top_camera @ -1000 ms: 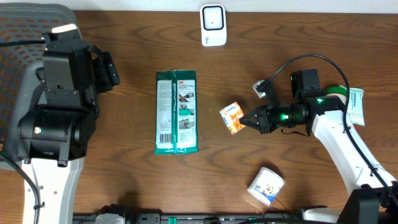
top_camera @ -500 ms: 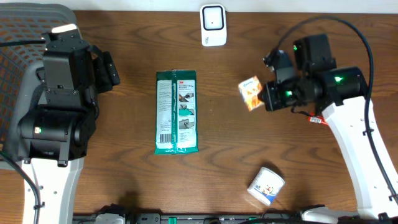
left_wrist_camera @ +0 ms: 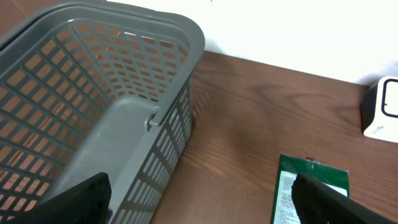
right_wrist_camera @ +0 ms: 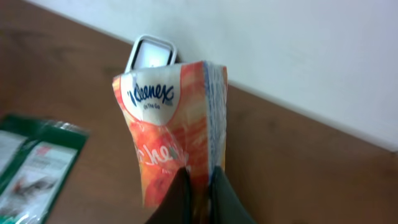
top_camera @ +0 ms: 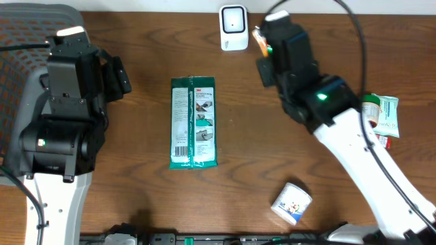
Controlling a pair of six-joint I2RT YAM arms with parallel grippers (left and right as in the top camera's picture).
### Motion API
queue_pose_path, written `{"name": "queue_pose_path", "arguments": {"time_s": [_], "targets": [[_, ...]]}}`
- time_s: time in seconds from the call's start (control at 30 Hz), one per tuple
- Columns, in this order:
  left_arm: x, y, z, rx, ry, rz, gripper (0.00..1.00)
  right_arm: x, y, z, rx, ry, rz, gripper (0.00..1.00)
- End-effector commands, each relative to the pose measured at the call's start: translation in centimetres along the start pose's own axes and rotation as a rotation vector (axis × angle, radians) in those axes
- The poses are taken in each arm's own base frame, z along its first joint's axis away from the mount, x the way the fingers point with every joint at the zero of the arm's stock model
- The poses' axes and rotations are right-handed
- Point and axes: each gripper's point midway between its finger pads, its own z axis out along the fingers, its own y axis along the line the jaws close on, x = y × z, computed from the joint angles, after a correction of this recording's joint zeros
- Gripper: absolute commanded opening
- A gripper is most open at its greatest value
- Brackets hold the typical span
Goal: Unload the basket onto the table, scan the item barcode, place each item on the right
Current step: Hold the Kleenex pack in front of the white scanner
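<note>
My right gripper point(right_wrist_camera: 199, 177) is shut on the lower edge of an orange Kleenex tissue pack point(right_wrist_camera: 171, 124), which it holds upright in the air. The white barcode scanner point(right_wrist_camera: 151, 55) stands just behind the pack, against the back wall. From overhead, only an orange sliver of the pack point(top_camera: 259, 39) shows beside the scanner point(top_camera: 233, 27), with my right arm covering the rest. No barcode shows on the pack's visible face. My left gripper point(left_wrist_camera: 202, 199) hangs open and empty over the table, between the grey basket point(left_wrist_camera: 93, 93) and a green packet point(left_wrist_camera: 308, 193).
A green 3M packet point(top_camera: 194, 122) lies flat mid-table. A small white tub point(top_camera: 291, 203) lies on its side at the front right. More packaged items point(top_camera: 381, 116) sit at the right edge. The grey basket point(top_camera: 20, 41) fills the far left.
My right arm has lifted the tissue pack from mid-table and carried it back, up to the scanner. The left arm has not moved.
</note>
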Motion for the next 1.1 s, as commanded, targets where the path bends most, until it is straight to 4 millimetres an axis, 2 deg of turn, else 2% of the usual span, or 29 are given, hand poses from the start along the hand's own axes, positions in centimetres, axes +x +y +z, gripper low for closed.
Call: {"name": "queue_pose_path", "arguments": {"time_s": [0.0,0.2,0.33,0.5,0.63,0.77,0.93,1.07], "targets": [[-0.3,0.3,-0.1,-0.014,-0.009,-0.013,0.92,-0.2,0.4,3.0,0.104,0.007,-0.205,0.01],[-0.3,0.3,-0.1,-0.014,-0.009,-0.013,0.92,-1.3,3.0,9.2,0.133,-0.067,-0.347,0.01],[-0.3,0.3,-0.1,-0.014,-0.009,-0.013,0.92,-0.8,4.9,13.0,0.152,-0.083,-0.543,0.01],[-0.3,0.3,-0.1,-0.014,-0.009,-0.013,0.92,0.1,6.9,16.8,0.184,-0.107,-0.742,0.01],[-0.3,0.3,-0.1,-0.014,-0.009,-0.013,0.92,0.5,7.6,18.9,0.234,-0.120,-0.867,0.01],[-0.3,0.3,-0.1,-0.014,-0.009,-0.013,0.92,0.8,8.1,20.2,0.267,-0.132,-0.986,0.01],[-0.3,0.3,-0.1,-0.014,-0.009,-0.013,0.92,0.7,7.6,21.5,0.280,-0.171,-0.999,0.01],[-0.3,0.3,-0.1,-0.014,-0.009,-0.013,0.92,1.7,7.6,22.9,0.236,-0.182,-1.004,0.01]]}}
